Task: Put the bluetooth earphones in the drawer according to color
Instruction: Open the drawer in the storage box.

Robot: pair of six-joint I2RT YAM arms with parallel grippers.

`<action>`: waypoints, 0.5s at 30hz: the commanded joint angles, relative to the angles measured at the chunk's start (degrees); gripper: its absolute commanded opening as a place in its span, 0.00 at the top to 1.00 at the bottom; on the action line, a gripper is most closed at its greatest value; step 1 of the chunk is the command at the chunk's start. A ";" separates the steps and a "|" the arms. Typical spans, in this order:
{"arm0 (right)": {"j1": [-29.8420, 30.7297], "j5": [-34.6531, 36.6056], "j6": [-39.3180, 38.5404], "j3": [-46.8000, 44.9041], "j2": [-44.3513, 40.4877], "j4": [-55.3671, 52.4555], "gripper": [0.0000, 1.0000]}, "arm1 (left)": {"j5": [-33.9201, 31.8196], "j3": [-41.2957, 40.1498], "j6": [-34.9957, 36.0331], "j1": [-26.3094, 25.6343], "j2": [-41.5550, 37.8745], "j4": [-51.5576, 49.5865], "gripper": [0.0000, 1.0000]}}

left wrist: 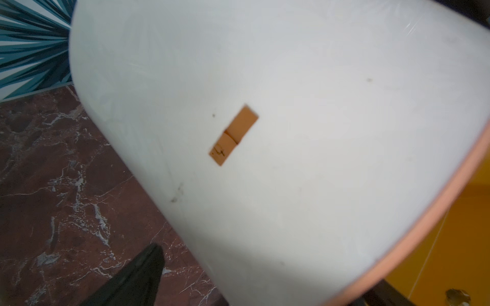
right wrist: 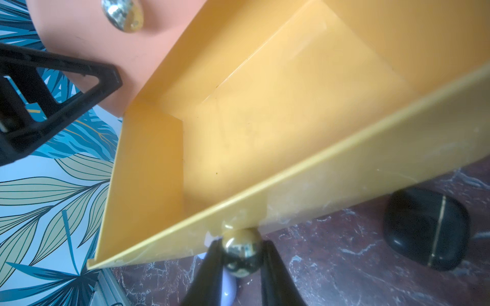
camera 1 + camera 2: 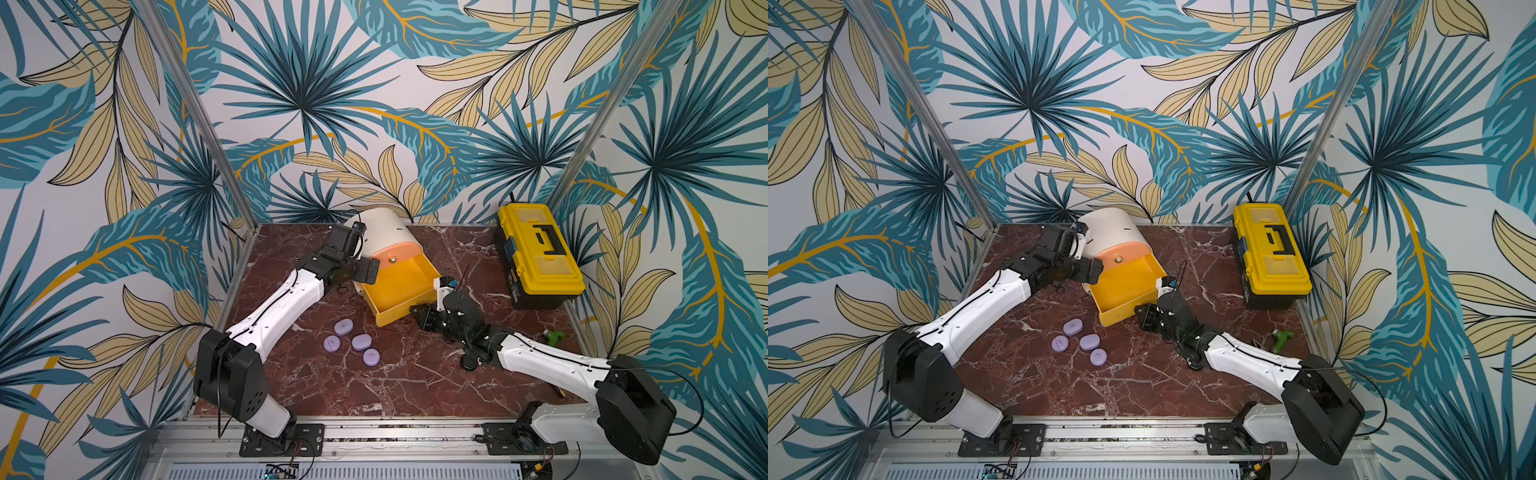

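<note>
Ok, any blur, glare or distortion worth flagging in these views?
Left wrist view: the cream cabinet fills the frame, blurred. Right wrist view: the yellow drawer is soft up close, its metal knob glints. Both top views: evenly lit, lilac earphone cases crisp.

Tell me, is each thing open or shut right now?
yellow drawer: pulled out, empty
peach drawer: shut
right gripper: shut on the yellow drawer's knob
left gripper: open, one finger on either side of the cabinet
purple earphone cases: four, all shut, on the table
black earphone case: shut, on the table
toolbox: lid shut
</note>
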 commanded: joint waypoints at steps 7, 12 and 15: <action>0.19 2.26 -0.79 -2.72 -2.44 -2.08 0.81 | -2.22 -1.62 -0.69 1.39 -0.63 0.82 0.00; 0.36 2.35 -0.50 -3.52 -3.46 -2.09 0.81 | -1.66 -1.59 -1.20 1.35 -1.61 0.65 0.00; 0.54 2.35 -0.33 -3.94 -3.53 -1.81 0.80 | -0.61 -1.49 -1.90 1.39 -2.58 0.58 0.00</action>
